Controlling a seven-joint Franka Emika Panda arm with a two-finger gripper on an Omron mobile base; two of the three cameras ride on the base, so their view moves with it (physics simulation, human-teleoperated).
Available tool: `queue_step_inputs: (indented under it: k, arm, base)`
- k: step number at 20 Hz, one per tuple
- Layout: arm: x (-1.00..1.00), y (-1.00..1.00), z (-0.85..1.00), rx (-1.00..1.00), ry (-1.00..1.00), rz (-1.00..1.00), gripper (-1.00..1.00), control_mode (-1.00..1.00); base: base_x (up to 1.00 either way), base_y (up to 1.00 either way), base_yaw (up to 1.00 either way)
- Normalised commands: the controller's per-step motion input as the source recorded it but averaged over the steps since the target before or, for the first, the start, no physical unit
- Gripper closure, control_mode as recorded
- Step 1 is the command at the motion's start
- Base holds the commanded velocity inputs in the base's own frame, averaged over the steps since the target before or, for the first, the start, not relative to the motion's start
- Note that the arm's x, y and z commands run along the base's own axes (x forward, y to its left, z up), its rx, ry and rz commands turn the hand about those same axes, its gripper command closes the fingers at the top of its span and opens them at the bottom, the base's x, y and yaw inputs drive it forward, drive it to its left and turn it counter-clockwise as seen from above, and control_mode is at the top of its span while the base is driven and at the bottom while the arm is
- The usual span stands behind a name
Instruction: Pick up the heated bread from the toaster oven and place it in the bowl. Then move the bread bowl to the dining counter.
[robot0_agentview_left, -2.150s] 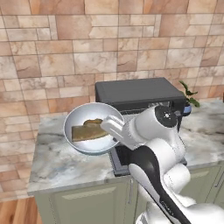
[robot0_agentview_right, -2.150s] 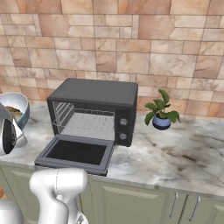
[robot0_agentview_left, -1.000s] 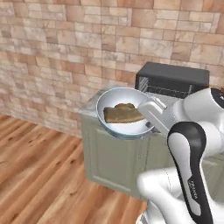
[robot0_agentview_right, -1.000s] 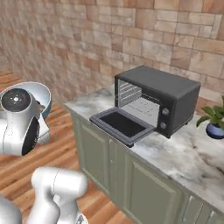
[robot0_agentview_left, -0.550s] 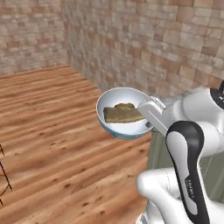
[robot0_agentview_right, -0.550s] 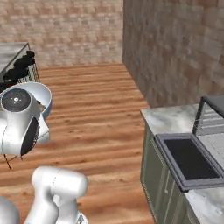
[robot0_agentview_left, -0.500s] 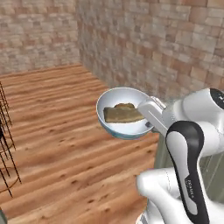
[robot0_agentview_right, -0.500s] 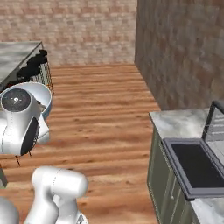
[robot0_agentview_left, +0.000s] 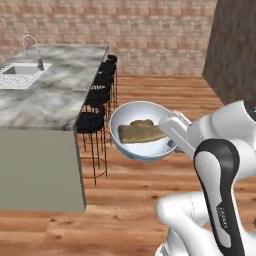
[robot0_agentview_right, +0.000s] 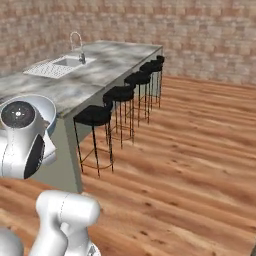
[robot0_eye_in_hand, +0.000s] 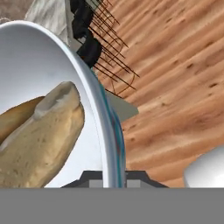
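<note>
Base now facing dining counter (robot0_agentview_left: 45, 100), gripper (robot0_eye_in_hand: 114, 177) clamping bowl (robot0_agentview_left: 125, 145) rim, bread (robot0_agentview_left: 141, 132) inside

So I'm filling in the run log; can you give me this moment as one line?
phase: carrying | claw: shut on rim of glossy pale round bowl | contents: tan bread | ahead: marbled dining counter, black stools

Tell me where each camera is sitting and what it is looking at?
Left base view: behind the arm on its left, looking down at the bowl with bread, held up by the white arm rising from the lower right.
Right base view: behind on the right, facing the dining counter and stools; the arm rises lower left.
Hand view: on the hand, looking along the tool clamped on the bowl's rim.
All three share the bowl and stools.
</note>
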Motion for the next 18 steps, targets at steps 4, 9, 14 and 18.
queue_step_inputs:
  k: [4, 9, 14, 18]
  arm:
    - [0.0, 0.0, 0.0, 0.0, 0.0, 0.0, 1.0, 1.0]
    - [0.0, 0.0, 0.0, 0.0, 0.0, 0.0, 1.0, 1.0]
    - [0.0, 0.0, 0.0, 0.0, 0.0, 0.0, 1.0, 1.0]
    - [0.0, 0.0, 0.0, 0.0, 0.0, 0.0, 1.0, 1.0]
  base:
    - [1.0, 0.96, 0.2]
    - [1.0, 1.0, -0.03]
    - [0.71, 1.0, -0.37]
    - [0.05, 1.0, -0.5]
